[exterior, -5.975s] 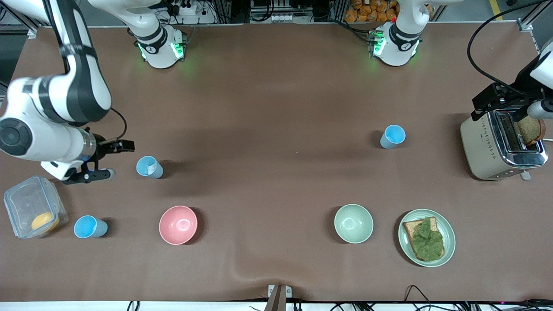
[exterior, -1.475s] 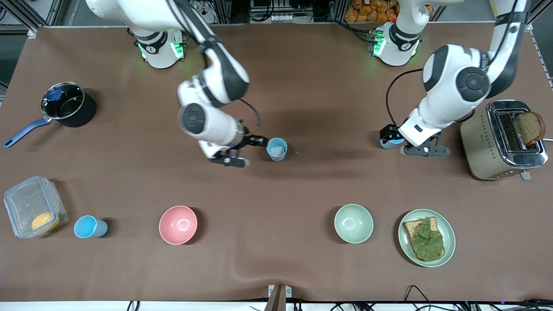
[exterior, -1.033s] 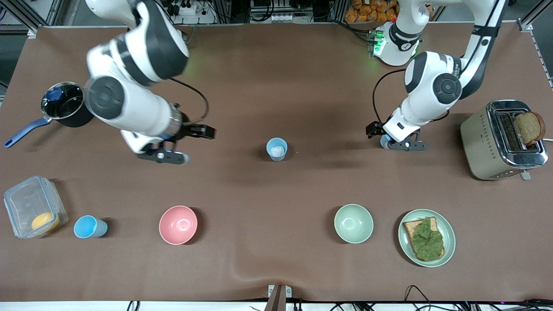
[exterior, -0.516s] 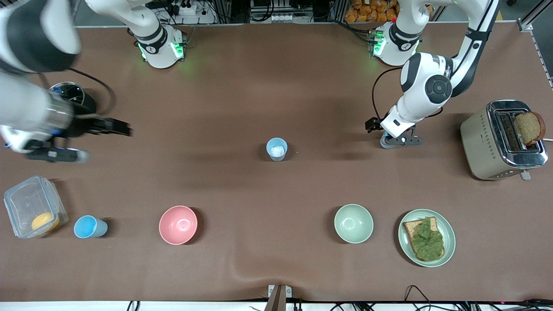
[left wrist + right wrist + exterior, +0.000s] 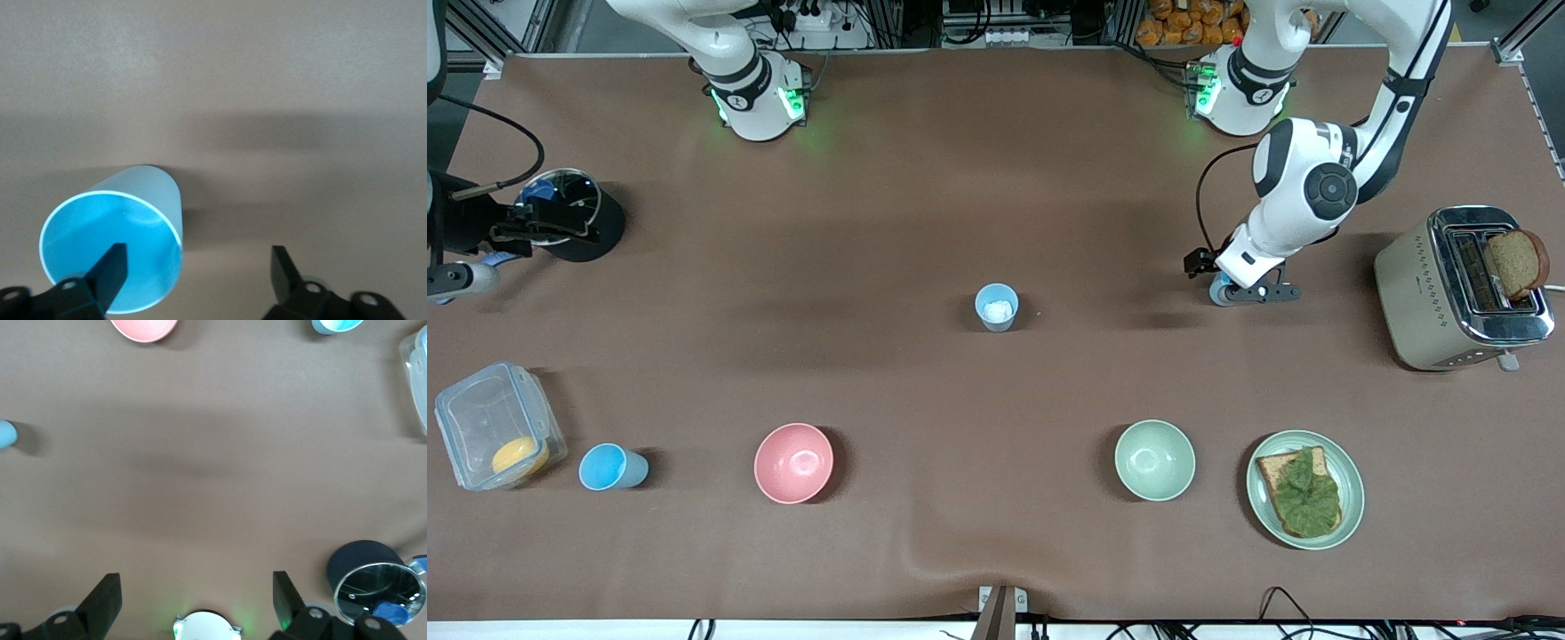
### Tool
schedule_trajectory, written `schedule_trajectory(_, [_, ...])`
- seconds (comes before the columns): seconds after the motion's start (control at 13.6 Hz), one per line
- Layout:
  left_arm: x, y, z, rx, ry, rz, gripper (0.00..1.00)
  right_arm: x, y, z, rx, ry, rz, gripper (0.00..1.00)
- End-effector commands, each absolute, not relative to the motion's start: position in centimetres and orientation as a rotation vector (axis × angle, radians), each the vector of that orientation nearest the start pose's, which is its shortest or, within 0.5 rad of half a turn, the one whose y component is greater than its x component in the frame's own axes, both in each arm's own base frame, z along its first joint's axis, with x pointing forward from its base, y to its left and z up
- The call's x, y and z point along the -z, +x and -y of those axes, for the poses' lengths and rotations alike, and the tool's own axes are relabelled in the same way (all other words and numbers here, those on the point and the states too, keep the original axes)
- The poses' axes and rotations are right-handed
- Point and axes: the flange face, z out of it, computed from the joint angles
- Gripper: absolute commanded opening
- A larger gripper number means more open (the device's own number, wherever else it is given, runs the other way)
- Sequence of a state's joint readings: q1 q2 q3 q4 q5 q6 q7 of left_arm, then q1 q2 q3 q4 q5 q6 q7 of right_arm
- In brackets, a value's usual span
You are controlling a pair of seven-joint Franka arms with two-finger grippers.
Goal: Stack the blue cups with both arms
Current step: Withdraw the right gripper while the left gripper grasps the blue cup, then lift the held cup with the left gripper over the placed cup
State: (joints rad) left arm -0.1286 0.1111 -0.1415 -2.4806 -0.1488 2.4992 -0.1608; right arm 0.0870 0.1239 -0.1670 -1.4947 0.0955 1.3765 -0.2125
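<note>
Three blue cups stand upright on the brown table. One blue cup (image 5: 1217, 293) (image 5: 113, 247) is at my left gripper (image 5: 1229, 281) (image 5: 198, 275), which is open and low over it. One finger (image 5: 110, 270) shows over the cup's mouth and the other stands outside, so the rim's edge lies between them. A second cup (image 5: 996, 308) (image 5: 7, 435) with something white inside stands mid-table. The third cup (image 5: 611, 468) (image 5: 337, 325) is beside the clear box. My right gripper (image 5: 494, 253) (image 5: 197, 597) hangs open and holds nothing, over the table next to the pot.
A dark pot (image 5: 569, 213) (image 5: 373, 583) with a glass lid and a clear box (image 5: 494, 427) lie toward the right arm's end. Pink bowl (image 5: 793, 462), green bowl (image 5: 1154, 460) and a plate (image 5: 1353, 498) of toast sit nearer the camera. A toaster (image 5: 1440, 302) stands toward the left arm's end.
My right arm has swung away from the middle cup to the pot, leaving that cup standing. My left gripper has settled lower around its cup.
</note>
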Motion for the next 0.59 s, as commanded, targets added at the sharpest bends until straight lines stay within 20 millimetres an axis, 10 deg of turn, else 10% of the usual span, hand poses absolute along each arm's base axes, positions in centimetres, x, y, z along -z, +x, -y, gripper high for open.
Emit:
schedule_trajectory(0.0, [-23.7, 44.7, 11.6, -0.161, -3.218, -0.05, 0.42, -58.0, 54.1, 2.3, -0.279, -3.069, 0.265, 1.0])
schedule_trajectory(0.15, [-23.8, 44.7, 11.5, -0.159, -3.219, -0.09, 0.06, -57.9, 53.7, 2.0, -0.174, -3.134, 0.313, 1.0])
schedule_trajectory(0.52, [-25.6, 45.3, 11.6, -0.105, -3.225, -0.103, 0.0, -59.5, 54.2, 3.4, -0.043, -3.176, 0.284, 1.0])
